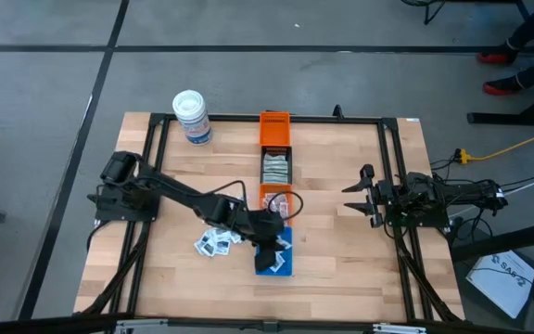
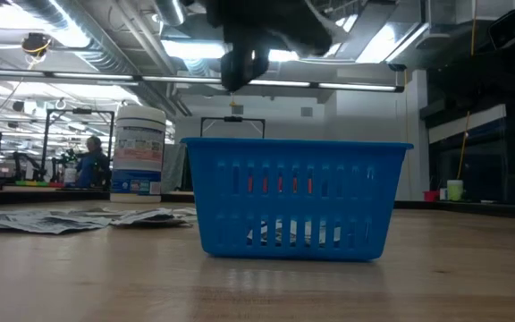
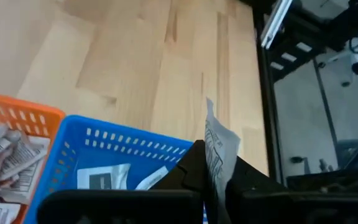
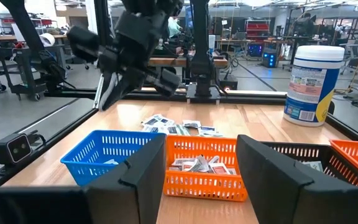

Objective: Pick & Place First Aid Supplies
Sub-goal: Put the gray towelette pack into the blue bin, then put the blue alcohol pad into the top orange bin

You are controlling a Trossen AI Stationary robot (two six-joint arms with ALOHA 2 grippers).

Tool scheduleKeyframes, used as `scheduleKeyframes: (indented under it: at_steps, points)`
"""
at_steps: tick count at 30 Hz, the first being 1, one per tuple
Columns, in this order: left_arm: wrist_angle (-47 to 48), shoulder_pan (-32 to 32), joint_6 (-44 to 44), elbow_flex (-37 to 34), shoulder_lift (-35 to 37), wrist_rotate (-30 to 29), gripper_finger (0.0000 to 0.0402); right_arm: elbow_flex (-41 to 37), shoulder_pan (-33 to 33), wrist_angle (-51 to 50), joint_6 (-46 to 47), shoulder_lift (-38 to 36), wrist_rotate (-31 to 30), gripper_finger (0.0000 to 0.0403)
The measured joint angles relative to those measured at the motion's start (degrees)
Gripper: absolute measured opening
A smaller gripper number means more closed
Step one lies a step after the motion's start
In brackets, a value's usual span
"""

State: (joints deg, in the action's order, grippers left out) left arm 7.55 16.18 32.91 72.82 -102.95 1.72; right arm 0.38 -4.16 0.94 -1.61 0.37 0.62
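The left gripper (image 1: 273, 243) hangs over the blue bin (image 1: 274, 258), its fingers pinched on one small white packet (image 3: 219, 148) that stands up between them. This looks like the placing step — the packet is carried above the bin, not yet dropped. The next move calls for opening the fingers squarely over the bin. More packets (image 1: 215, 241) lie loose on the table just beside it. The right gripper (image 1: 362, 198) waits well apart, fingers spread and empty.

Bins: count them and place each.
4, in one row: far orange bin, black bin, second orange bin, then blue bin nearest, under the left gripper. None seems hidden.
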Motion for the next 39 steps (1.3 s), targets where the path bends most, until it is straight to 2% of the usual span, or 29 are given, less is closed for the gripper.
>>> scheduleKeyframes:
  at_steps: [3,11,16,22,26,30,39]
  points:
    - [0.00,0.30,0.09,0.00,-1.71,0.23,0.0016,0.00,0.02,0.00,0.00,0.00,0.02,0.0195]
    - [0.77,0.38,-2.20,-0.05,-4.99,5.44,0.0030,0.00,0.01,0.00,0.00,0.01,0.01,0.0195]
    - [0.43,-0.49,-2.63,-0.04,-4.90,6.95,0.0068,0.00,0.02,0.01,0.00,-0.01,0.02,0.0195]
    - [0.35,-2.45,-3.05,-0.04,-4.90,6.18,0.0130,0.00,0.02,0.00,0.00,0.01,0.02,0.0195]
    - [0.21,-3.39,-4.88,-0.04,-4.54,5.55,0.0155,0.00,0.02,0.01,0.01,0.00,0.02,0.0195]
    - [0.61,-4.13,-5.73,0.00,-2.91,5.17,0.0160,0.00,0.01,0.01,0.00,0.00,0.02,0.0195]
    - [10.48,-3.59,-11.24,0.00,5.28,-1.44,0.0137,0.00,0.01,0.00,0.00,0.01,0.02,0.0195]
